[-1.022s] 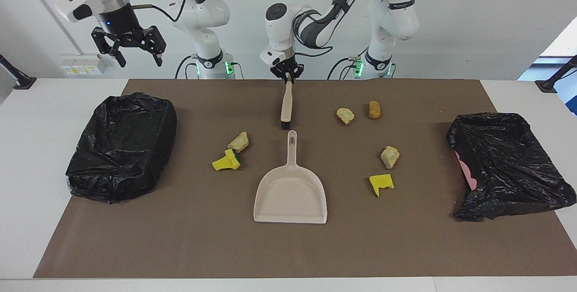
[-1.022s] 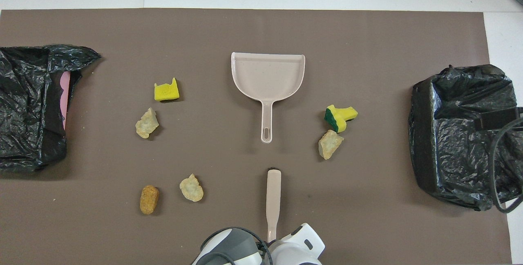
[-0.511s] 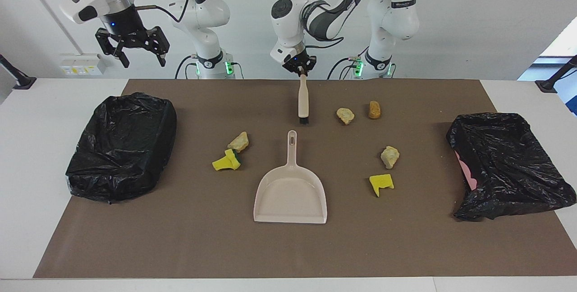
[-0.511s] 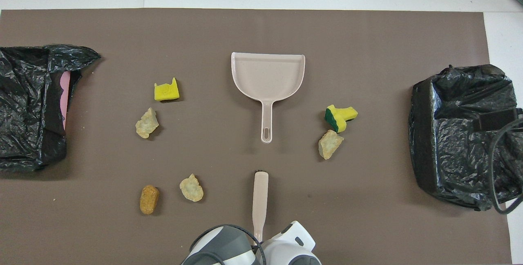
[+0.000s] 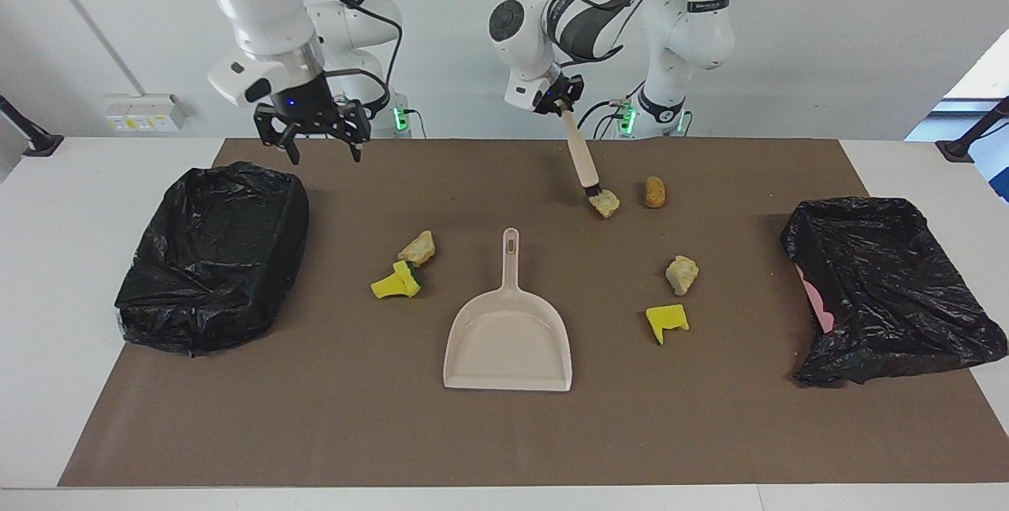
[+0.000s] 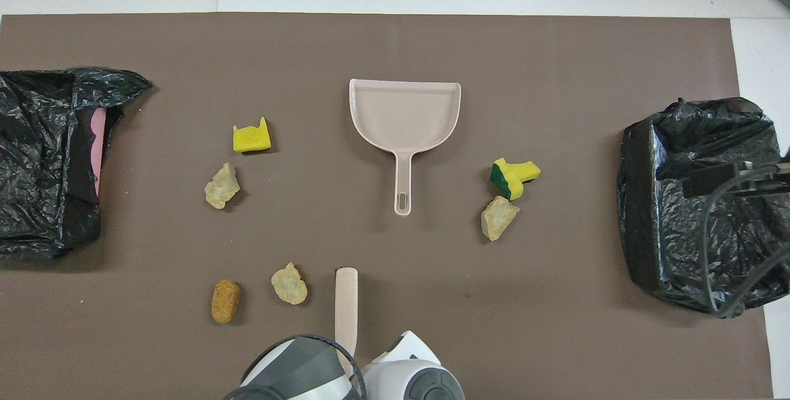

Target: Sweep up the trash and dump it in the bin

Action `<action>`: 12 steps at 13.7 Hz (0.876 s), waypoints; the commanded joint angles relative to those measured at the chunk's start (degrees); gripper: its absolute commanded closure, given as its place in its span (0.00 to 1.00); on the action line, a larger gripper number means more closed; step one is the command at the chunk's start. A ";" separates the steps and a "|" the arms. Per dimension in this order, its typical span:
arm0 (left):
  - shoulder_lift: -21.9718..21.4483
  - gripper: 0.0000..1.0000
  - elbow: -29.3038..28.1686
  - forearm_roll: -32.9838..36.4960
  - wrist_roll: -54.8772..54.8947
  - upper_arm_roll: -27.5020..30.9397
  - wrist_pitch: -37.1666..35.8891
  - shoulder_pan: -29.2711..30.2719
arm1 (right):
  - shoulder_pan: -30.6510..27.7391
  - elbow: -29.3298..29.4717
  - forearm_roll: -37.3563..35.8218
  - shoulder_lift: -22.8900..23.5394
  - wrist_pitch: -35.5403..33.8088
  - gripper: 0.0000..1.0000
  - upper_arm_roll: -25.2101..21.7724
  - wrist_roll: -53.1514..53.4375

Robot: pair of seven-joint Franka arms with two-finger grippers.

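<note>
Facing view first: the left gripper [image 5: 560, 98] has swung toward its own arm's end of the table since a second ago, carrying the brush [image 5: 582, 160] with it. Its fingers are clamped shut on the top of the handle, and the brush now hangs tilted, bristles down, where before it stood nearly upright close to the dustpan [image 5: 508, 333] handle. In this view the bristle end now appears at one pale foam chunk [image 5: 605, 202]; whether it is touching it or not, I cannot tell.

The right gripper [image 5: 319, 140] has also come down and inward, from high over the table edge to a spot still well above the mat [image 5: 504, 432] beside the bin [image 5: 213, 255] at its own end. Its fingers are spread wide and hold nothing.

Nothing on the mat has shifted. An orange-brown lump [image 5: 655, 191] lies just beside the chunk nearest the brush. Farther from the robots on that side lie a second foam chunk [image 5: 682, 274] and a yellow sponge piece [image 5: 667, 321]. The dustpan lies flat mid-table, handle pointing at the robots. Toward the right arm's end, a third foam chunk [image 5: 417, 248] touches a green-backed sponge [image 5: 398, 281]. A second bin [image 5: 887, 290] in a black bag sits at the left arm's end.

From overhead, only the brush handle [image 6: 345, 307] shows above the left arm's wrist, next to the near foam chunk [image 6: 289, 283].
</note>
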 commanded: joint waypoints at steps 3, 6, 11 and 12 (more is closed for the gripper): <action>-1.96 1.00 -2.08 -1.49 -3.78 -0.40 -10.12 7.46 | 5.98 0.56 3.24 10.40 9.98 0.00 0.21 11.02; -4.59 1.00 -6.99 -3.26 -7.65 -0.31 -9.86 10.27 | 7.56 0.74 7.18 12.96 12.28 0.00 0.30 13.67; -7.06 1.00 -12.10 -5.62 -11.88 -0.31 -3.19 12.48 | 14.42 0.04 7.46 17.70 16.94 0.00 0.30 19.91; -7.15 1.00 -13.32 -7.02 -11.87 -0.31 -0.56 13.78 | 15.73 0.04 7.46 19.19 17.82 0.00 0.30 21.14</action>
